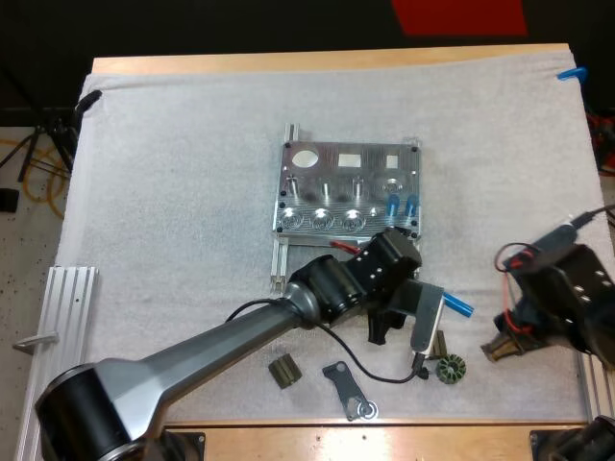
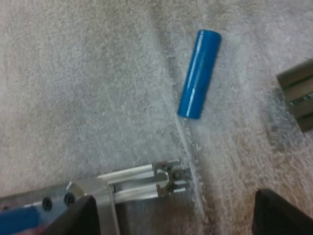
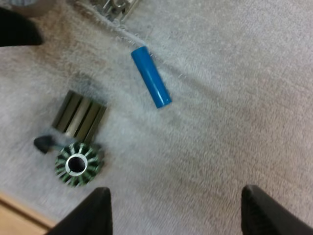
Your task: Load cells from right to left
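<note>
The metal fixture (image 1: 327, 187) sits mid-mat, with two blue cylinders (image 1: 401, 204) standing in its right-hand slots. A loose blue cylinder (image 1: 458, 305) (image 2: 199, 73) (image 3: 150, 76) lies flat on the mat, in front of the fixture and to its right. My left gripper (image 1: 404, 331) (image 2: 176, 220) hovers open just left of that cylinder, with nothing between its fingers (image 2: 73, 218). My right gripper (image 1: 502, 348) (image 3: 183, 215) is also open and empty, to the right of the cylinder, its fingers (image 3: 276, 210) spread wide. The fixture's rail end (image 2: 146, 178) lies near my left gripper.
Small dark parts lie near the mat's front edge: a finned round piece (image 1: 450, 368) (image 3: 78, 164), a ribbed block (image 1: 437, 341) (image 3: 79, 116) (image 2: 298, 93), another ribbed block (image 1: 283, 370) and a flat bracket (image 1: 348, 389). An aluminium rail (image 1: 67, 317) lies at the front left.
</note>
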`<state>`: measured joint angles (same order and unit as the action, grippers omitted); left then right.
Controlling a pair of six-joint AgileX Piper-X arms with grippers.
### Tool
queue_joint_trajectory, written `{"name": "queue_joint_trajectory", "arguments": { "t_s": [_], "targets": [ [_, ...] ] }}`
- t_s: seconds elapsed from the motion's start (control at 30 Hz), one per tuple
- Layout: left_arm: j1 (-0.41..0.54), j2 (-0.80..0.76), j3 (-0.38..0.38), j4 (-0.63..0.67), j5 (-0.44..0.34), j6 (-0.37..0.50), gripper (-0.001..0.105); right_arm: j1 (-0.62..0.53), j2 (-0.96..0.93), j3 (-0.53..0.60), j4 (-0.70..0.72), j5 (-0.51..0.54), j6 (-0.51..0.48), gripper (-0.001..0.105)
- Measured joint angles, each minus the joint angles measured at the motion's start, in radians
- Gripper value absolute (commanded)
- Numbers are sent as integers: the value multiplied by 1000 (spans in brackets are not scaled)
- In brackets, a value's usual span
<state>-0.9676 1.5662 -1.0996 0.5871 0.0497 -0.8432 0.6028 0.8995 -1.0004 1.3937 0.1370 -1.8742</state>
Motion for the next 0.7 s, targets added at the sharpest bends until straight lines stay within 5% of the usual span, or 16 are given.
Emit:
{"name": "queue_joint_trajectory", "arguments": {
  "t_s": [0.7],
  "targets": [
    [0, -237, 0, 233, 0, -47, 64, 0, 276, 186, -350, 41, 72, 56]
  ]
}}
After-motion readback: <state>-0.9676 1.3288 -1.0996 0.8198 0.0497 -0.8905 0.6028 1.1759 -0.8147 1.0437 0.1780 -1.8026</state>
